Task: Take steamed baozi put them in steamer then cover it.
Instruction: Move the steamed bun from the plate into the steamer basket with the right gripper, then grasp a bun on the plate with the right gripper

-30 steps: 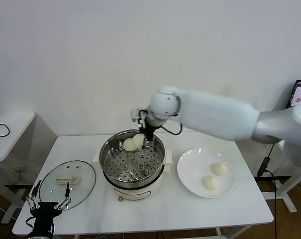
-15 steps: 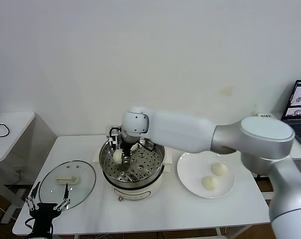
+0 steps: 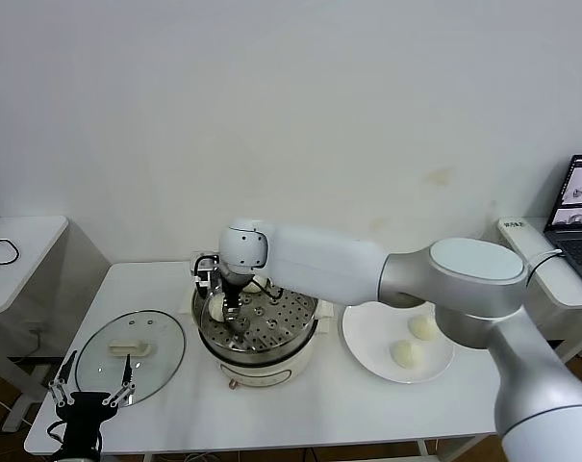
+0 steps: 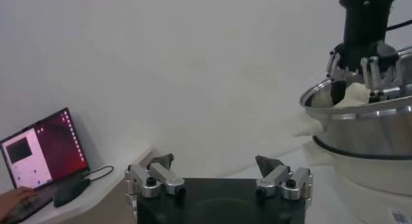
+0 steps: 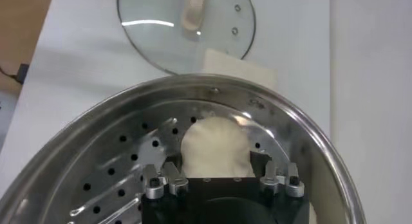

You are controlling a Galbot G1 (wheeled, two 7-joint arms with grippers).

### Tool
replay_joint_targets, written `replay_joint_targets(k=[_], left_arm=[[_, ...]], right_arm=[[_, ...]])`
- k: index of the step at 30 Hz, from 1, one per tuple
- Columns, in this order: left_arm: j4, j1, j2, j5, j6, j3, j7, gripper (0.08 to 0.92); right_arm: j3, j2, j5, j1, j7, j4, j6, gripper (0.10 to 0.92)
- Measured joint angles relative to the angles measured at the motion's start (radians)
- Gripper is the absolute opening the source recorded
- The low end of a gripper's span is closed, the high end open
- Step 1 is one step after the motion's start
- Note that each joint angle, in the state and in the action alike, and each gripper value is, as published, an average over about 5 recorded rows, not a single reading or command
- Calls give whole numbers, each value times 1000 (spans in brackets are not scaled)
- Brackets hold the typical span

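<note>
The steamer (image 3: 292,339) stands mid-table on its cream base. My right gripper (image 3: 226,310) reaches down into its left side, opening around a steamed baozi (image 3: 215,308) low near the perforated bottom. In the right wrist view the baozi (image 5: 215,148) fills the gap between the fingers (image 5: 259,162) inside the steamer (image 5: 96,148). Two more baozi (image 3: 425,327) (image 3: 404,353) lie on the white plate (image 3: 367,332). The cover (image 3: 132,348) lies flat on the table left of the steamer, also in the right wrist view (image 5: 187,26). My left gripper (image 3: 90,393) is open and empty near the front left edge.
A laptop (image 3: 581,192) stands on a stand at the far right. A small white side table (image 3: 16,241) is at the left. The left wrist view shows its open gripper (image 4: 214,164), the steamer wall (image 4: 360,125) and my right gripper (image 4: 357,77) above it.
My right gripper has carried the baozi from the steamer's back rim to its left side and lowered it inside. The left arm has not moved.
</note>
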State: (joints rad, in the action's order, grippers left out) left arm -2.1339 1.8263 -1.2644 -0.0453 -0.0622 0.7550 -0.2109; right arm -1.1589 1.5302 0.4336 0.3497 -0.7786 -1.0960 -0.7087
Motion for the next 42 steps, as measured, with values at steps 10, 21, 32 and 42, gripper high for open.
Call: replay_joint_targets(k=[10, 21, 32, 42], left_arm=[[-9, 9, 1, 0, 0, 7, -5, 823], [-26, 6, 3, 0, -1, -7, -4, 823], [-28, 10, 10, -6, -9, -20, -5, 823], [-32, 11, 6, -16, -10, -23, -7, 823]], right_arm=[[-16, -78, 2, 88, -76, -79, 16, 823], [-79, -379, -61, 237, -231, -321, 102, 823], [-43, -764, -222, 183, -329, -511, 208, 823], [123, -964, -380, -75, -340, -556, 263, 823]])
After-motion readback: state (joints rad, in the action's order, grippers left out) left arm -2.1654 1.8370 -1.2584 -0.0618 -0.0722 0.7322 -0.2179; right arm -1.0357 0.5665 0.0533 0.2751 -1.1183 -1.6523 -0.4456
